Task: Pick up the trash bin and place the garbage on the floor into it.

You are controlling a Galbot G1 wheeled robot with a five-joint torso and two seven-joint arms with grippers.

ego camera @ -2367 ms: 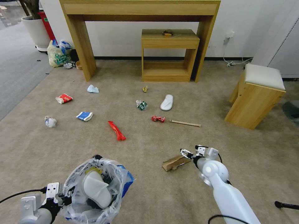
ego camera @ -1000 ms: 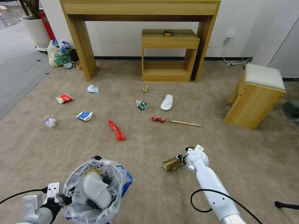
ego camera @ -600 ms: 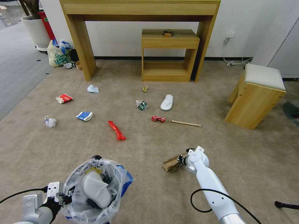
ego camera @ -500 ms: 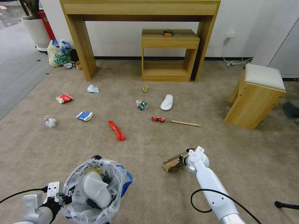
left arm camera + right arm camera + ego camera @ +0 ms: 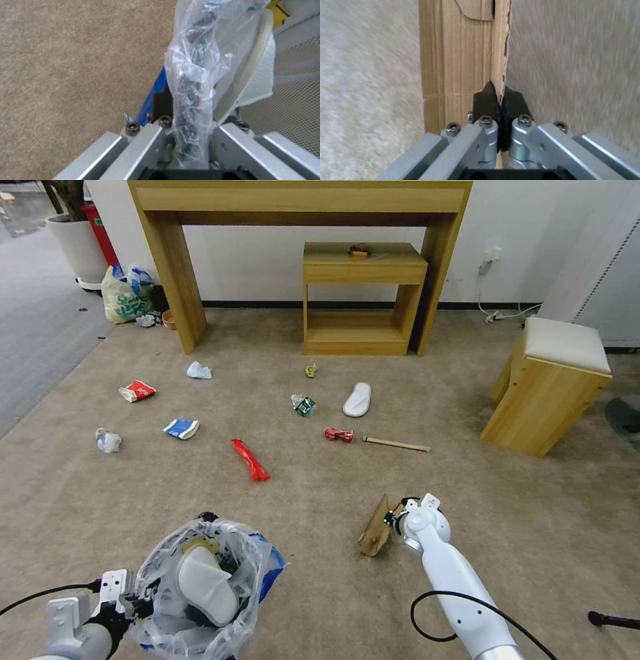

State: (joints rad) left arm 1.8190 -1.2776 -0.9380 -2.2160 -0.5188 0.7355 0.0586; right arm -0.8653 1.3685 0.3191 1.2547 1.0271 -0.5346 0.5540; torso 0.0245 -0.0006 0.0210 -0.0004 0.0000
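The trash bin (image 5: 203, 587), black with a clear crinkly liner, hangs at the lower left with a white slipper (image 5: 207, 583) inside. My left gripper (image 5: 130, 603) is shut on its rim (image 5: 193, 100), liner bunched between the fingers. My right gripper (image 5: 392, 519) is shut on the edge of a brown cardboard piece (image 5: 375, 527) (image 5: 460, 57), tilted up on the carpet. Garbage lies ahead: a red wrapper (image 5: 250, 460), a stick (image 5: 396, 445), a second white slipper (image 5: 357, 399), a blue carton (image 5: 181, 429), a red carton (image 5: 137, 391), crumpled tissues (image 5: 108, 441).
A tall wooden console (image 5: 167, 267) with a small wooden shelf unit (image 5: 360, 300) under it stands at the wall. A padded wooden stool (image 5: 550, 387) is at the right. A yellowish green-printed shopping bag (image 5: 125, 297) and a white planter (image 5: 77, 247) sit far left. Bare carpet separates the bin from the cardboard.
My right gripper closed on the cardboard and raised one edge of it off the carpet, tipping it from flat to nearly upright. The left arm and the bin have not moved.
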